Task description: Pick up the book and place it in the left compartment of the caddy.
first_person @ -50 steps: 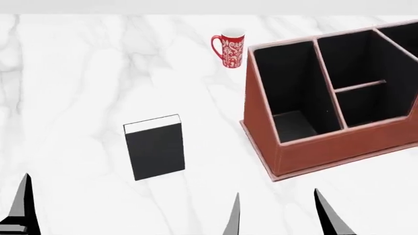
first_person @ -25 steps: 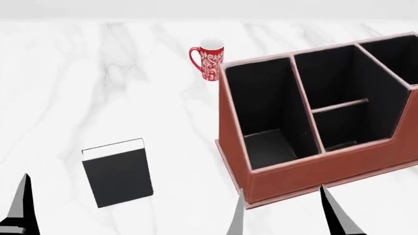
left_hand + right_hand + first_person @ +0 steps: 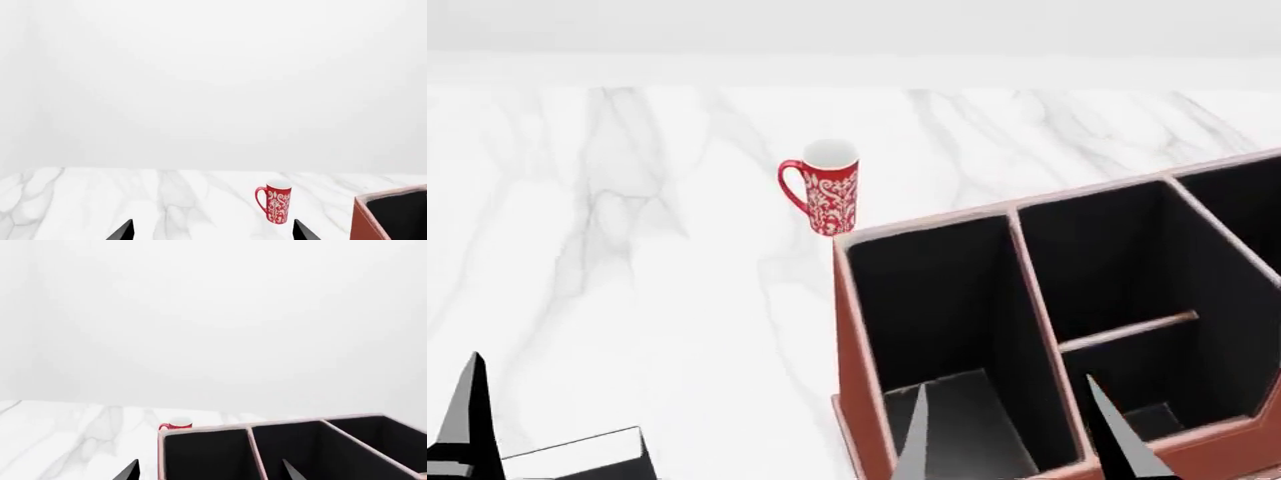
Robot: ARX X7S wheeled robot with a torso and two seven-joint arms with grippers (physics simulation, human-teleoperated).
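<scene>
Both grippers, left (image 3: 554, 420) & right (image 3: 1014, 430), spread wide w/ nothing held, book (image 3: 581, 455) at head view's lower-left edge, caddy (image 3: 851, 350) lower right: reach may miss nearly out-of-frame book.

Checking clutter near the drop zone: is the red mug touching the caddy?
Apart. In the left wrist view, bare marble shows between the mug and the caddy; the head view overlaps them and cannot settle it.
</scene>
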